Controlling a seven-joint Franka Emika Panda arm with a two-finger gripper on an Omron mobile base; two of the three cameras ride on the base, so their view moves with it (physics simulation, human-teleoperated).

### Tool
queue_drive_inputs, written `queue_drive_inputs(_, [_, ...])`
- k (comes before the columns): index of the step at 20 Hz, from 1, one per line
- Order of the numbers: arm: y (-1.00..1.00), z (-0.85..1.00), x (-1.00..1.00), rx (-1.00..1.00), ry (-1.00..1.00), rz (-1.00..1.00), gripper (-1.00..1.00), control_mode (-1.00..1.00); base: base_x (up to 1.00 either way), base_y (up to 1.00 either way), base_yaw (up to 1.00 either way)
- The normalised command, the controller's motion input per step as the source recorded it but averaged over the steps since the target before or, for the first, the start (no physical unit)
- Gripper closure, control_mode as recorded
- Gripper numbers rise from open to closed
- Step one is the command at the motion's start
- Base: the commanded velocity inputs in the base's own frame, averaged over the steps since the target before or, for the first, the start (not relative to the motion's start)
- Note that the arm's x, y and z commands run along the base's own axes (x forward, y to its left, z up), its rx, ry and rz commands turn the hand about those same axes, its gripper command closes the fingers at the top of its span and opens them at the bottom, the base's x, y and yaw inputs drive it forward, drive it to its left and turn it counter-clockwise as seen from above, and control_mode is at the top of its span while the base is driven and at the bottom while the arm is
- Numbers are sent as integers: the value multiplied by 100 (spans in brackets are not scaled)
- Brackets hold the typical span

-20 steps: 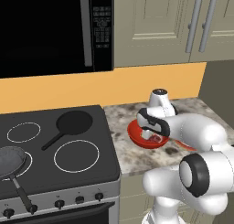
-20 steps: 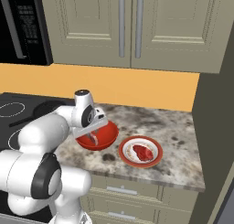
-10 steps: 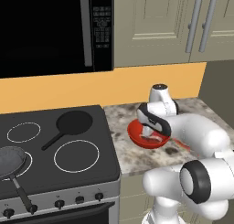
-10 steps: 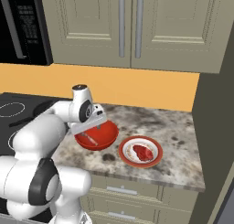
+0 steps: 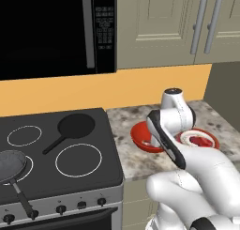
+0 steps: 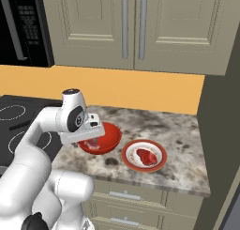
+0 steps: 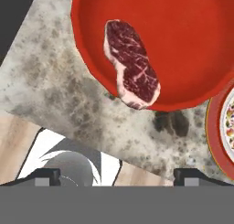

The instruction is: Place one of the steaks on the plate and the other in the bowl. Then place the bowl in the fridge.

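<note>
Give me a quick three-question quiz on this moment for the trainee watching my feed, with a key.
1. True or false: the gripper is clamped on a steak.
2. Where does the fat-edged steak lie? A) on the stove B) in the red bowl, against its rim C) on the bare counter
3. Fill in: the bright red steak lies on the ____.

Key:
1. False. The jaws stand open above the bowl, with nothing between them.
2. B. In the hand view it lies at the bowl's edge.
3. Plate, the red-rimmed one beside the bowl on the counter.
</note>
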Motion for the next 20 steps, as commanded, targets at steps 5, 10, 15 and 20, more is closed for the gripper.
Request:
queue_drive_inputs(5, [-1, 35, -8, 4, 9, -83, -100, -100, 0, 0, 0])
queue_drive_inputs(10, [6, 18, -6, 7, 7, -65, -100, -100, 0, 0, 0])
queue_drive_inputs(15, [3, 8, -90, 18, -7, 9, -100, -100, 0, 0, 0])
queue_drive_inputs(20, [20, 0, -7, 0, -1, 2, -100, -100, 0, 0, 0])
